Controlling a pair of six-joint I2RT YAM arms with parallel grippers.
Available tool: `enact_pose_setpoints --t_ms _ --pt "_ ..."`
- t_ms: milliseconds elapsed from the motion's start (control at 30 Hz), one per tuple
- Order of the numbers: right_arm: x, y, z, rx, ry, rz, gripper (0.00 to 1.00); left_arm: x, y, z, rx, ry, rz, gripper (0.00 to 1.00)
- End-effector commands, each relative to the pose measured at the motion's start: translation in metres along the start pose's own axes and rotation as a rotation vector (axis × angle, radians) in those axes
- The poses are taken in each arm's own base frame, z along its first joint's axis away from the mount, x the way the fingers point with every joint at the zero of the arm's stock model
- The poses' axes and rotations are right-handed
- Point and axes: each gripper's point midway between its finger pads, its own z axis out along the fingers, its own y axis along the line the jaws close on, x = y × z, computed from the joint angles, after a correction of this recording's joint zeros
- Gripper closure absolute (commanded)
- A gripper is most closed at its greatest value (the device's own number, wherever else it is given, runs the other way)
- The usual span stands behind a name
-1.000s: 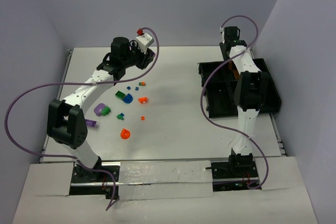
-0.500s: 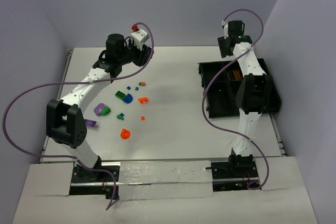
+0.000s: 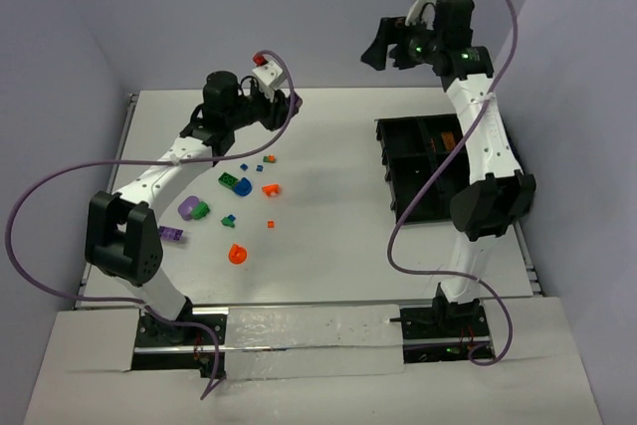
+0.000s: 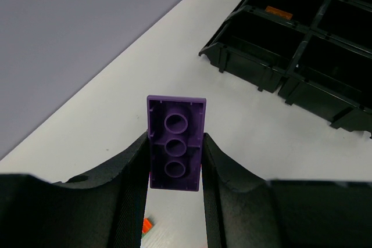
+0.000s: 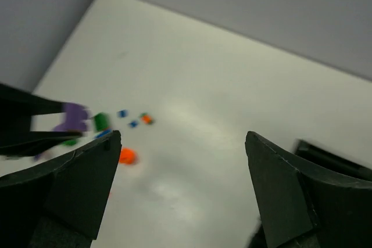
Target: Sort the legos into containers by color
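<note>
Our left claw (image 4: 175,158) clamps a flat purple plastic brick (image 4: 176,135) upright between its fingers, with the black compartmented plastic tray (image 4: 250,65) ahead to its right. Our right claw (image 5: 183,190) gapes wide, raised over the white bench (image 5: 221,114). The small coloured plastic bricks (image 3: 235,182) lie scattered ahead to its left.

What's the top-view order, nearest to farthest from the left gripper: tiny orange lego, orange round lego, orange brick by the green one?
From the left gripper:
1. orange brick, right of the green brick.
2. tiny orange lego, mid-table.
3. orange round lego, lowest in view.
</note>
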Motion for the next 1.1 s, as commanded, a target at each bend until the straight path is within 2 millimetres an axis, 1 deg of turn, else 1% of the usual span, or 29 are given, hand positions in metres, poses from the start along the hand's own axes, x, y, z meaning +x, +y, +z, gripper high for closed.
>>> enact_pose_setpoints --t_ms 0,33,100,233,267,300,467,600,667,733,767,800,933,1000,1067 --pt "0.035 0.06 0.022 -0.291 0.146 0.241 0.05 -0.052 -0.025 -0.004 0.033 -0.137 0.153 1.0" --pt "0.035 0.069 0.021 -0.32 0.156 0.26 0.04 -0.052 -0.026 -0.004 0.031 -0.136 0.159 1.0" --pt "0.042 0.088 0.027 -0.398 0.195 0.307 0.02 -0.051 -0.028 -0.002 0.029 -0.13 0.163 1.0" --pt "0.059 0.12 0.029 -0.488 0.255 0.284 0.01 -0.052 -0.03 -0.001 0.019 -0.132 0.162 1.0" --pt "0.063 0.122 0.029 -0.491 0.269 0.289 0.01 -0.053 -0.03 -0.001 0.018 -0.134 0.163 1.0" --pt "0.069 0.129 0.028 -0.504 0.288 0.283 0.01 -0.054 -0.03 -0.001 0.018 -0.136 0.163 1.0" --pt "0.09 0.151 0.027 -0.563 0.35 0.213 0.01 -0.056 -0.036 -0.001 0.025 -0.141 0.174 1.0" --pt "0.096 0.16 0.03 -0.579 0.368 0.194 0.04 -0.055 -0.04 -0.002 0.029 -0.141 0.179 1.0" --pt "0.1 0.16 0.034 -0.572 0.373 0.191 0.07 -0.057 -0.042 -0.003 0.032 -0.147 0.183 1.0" --pt "0.101 0.16 0.037 -0.572 0.375 0.197 0.15 -0.06 -0.044 -0.005 0.033 -0.155 0.188 1.0" --pt "0.102 0.159 0.041 -0.564 0.377 0.204 0.21 -0.062 -0.046 -0.006 0.036 -0.162 0.191 1.0" --pt "0.102 0.158 0.041 -0.558 0.378 0.21 0.23 -0.063 -0.046 -0.006 0.037 -0.164 0.19 1.0" --pt "0.103 0.157 0.046 -0.564 0.38 0.226 0.4 -0.068 -0.047 -0.009 0.029 -0.177 0.194 1.0" --pt "0.104 0.157 0.046 -0.568 0.384 0.23 0.46 -0.069 -0.046 -0.01 0.023 -0.18 0.195 1.0" --pt "0.107 0.157 0.046 -0.577 0.393 0.23 0.57 -0.07 -0.044 -0.011 0.013 -0.18 0.194 1.0"
